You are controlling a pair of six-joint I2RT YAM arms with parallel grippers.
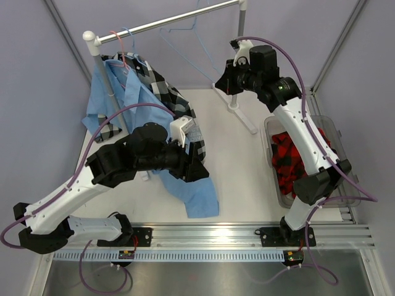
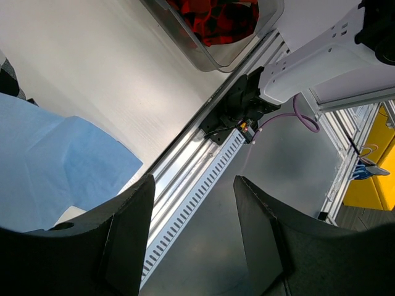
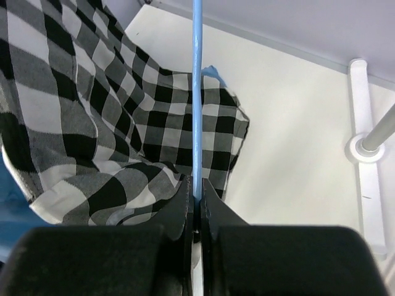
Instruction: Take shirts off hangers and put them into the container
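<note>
I hold my right tool (image 3: 197, 206) raised, clenched on a blue hanger (image 3: 197, 92); left tool (image 2: 192, 209) half open, high over the blue shirt (image 2: 55, 166).

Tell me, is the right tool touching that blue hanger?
Touching. The right wrist view shows the right tool shut on the blue hanger, its wire pinched between both fingers.

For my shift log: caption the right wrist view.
Right gripper shut on a blue hanger wire, checked shirt beyond it.
</note>
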